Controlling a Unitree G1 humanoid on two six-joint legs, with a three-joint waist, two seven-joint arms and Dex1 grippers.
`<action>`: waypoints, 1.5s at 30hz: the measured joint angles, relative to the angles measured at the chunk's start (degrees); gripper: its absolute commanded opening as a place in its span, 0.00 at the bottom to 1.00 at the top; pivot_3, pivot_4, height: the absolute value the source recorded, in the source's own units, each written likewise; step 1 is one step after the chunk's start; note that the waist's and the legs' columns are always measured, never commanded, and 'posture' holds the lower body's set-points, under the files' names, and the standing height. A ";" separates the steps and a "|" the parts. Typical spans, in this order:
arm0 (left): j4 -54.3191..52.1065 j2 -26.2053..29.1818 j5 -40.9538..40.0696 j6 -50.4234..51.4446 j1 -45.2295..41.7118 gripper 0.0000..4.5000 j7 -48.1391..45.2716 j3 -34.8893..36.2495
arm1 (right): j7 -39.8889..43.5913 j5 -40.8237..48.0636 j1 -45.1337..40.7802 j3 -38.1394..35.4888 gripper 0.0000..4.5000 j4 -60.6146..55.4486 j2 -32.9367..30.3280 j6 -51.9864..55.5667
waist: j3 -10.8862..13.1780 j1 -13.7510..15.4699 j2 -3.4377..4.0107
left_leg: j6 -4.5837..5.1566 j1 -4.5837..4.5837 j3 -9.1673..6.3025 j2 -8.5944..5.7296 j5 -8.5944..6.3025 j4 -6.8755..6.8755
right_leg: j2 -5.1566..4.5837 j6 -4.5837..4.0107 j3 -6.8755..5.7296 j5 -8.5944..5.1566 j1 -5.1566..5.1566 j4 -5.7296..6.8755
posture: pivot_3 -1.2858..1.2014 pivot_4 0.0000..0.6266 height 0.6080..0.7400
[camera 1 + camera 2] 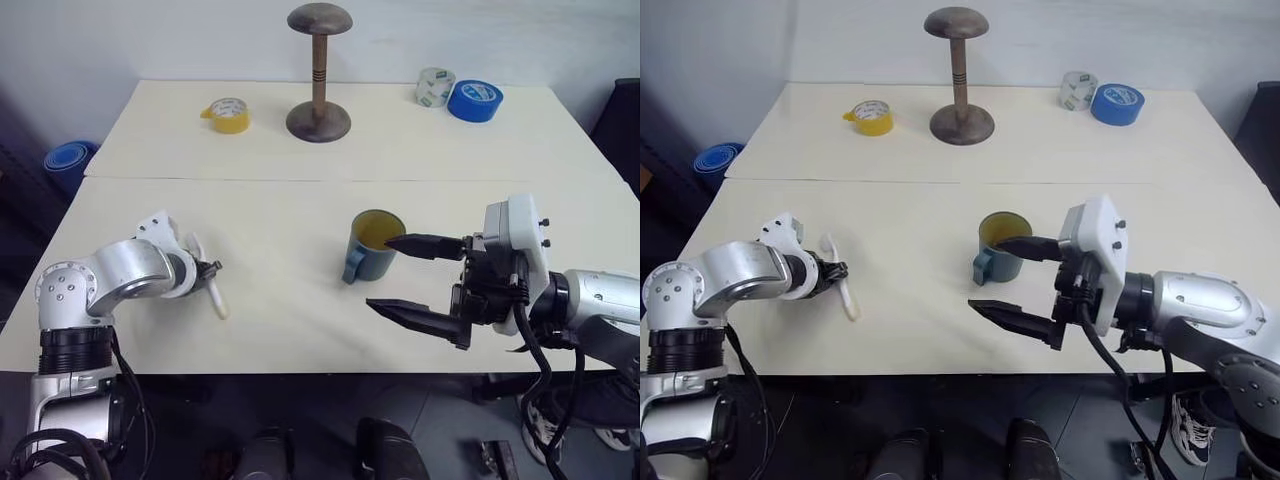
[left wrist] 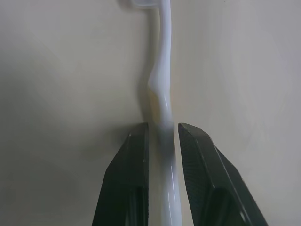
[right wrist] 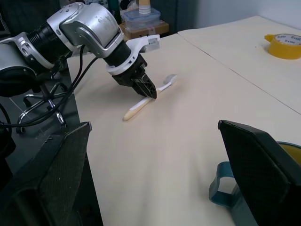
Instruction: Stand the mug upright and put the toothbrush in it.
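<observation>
The dark teal mug point(image 1: 372, 248) stands upright near the middle of the front table, yellow inside showing, handle point(image 3: 222, 190) toward the front left. My right gripper point(image 1: 382, 272) is open just right of it, pointing left. Its far fingertip overlaps the mug's rim and its near finger hangs in front of the mug. I cannot tell whether it touches. The white toothbrush point(image 1: 216, 293) lies flat near the front left. My left gripper point(image 2: 163, 129) points down at it and is shut on its handle point(image 2: 162, 94), with the bristle head beyond the fingers.
On the far table stand a brown wooden hat stand point(image 1: 319, 75), a yellow tape roll point(image 1: 230, 115), a clear tape roll point(image 1: 435, 87) and a bright blue tape roll point(image 1: 475, 100). A seam point(image 1: 300, 179) divides the two tables. A blue object point(image 1: 66, 160) sits off the left edge.
</observation>
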 measured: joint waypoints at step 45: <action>14.23 -19.73 69.09 -33.54 -29.54 0.02 -125.58 -16.49 | -17.76 19.00 22.15 -21.57 1.00 1.80 -3.53 -5.19 | 0.24 0.93 -0.34 | 0.31 -0.79 0.28 0.11 -0.04 -0.07 | 0.07 0.10 -0.64 0.36 -0.34 -1.08 | 0.52 0.24 1.00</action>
